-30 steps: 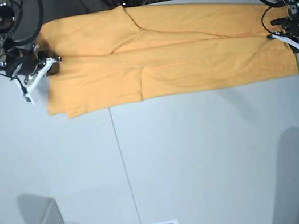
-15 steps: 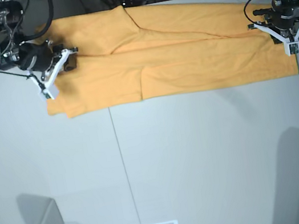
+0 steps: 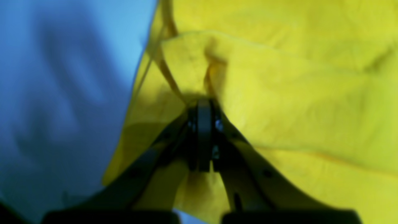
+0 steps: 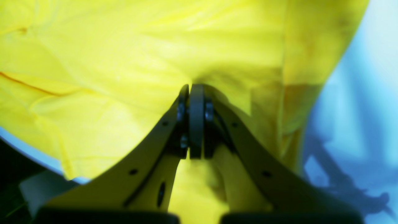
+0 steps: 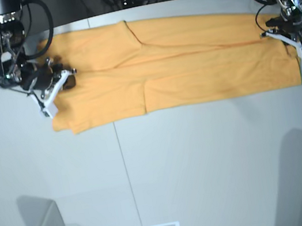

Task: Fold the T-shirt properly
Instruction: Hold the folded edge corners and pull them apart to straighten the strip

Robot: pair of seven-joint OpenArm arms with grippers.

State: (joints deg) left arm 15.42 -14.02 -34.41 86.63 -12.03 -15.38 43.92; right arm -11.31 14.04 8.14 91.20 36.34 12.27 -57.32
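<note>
T-shirt [image 5: 172,65]: lies spread as a long band across the far part of the table [image 5: 205,156], folded lengthwise, one flap laid over the other along a horizontal crease
Left gripper [image 5: 301,46]: at the band's end on the base view's right; jaws shut on nothing, tips pressed on top of the T-shirt cloth, which bunches up directly ahead of the tips in the left wrist view [image 3: 203,107]
Right gripper [image 5: 55,98]: at the opposite end of the band; jaws shut on nothing, tips pressed on top of the T-shirt, the fabric puckering just beyond the tips in the right wrist view [image 4: 192,90]
Cloth relative to jaws: fabric spreads ahead of and to both sides of each pair of tips; bare table shows outboard of each gripper
Step in hand: judged to be a two-ended drag of the lengthwise-folded band toward the near side with shut jaws, in readiness for the next fold
Next move calls for: the left jaws opened and then closed again
Risk: a thin pinch may catch only the top layer, leaving the lower one behind
</note>
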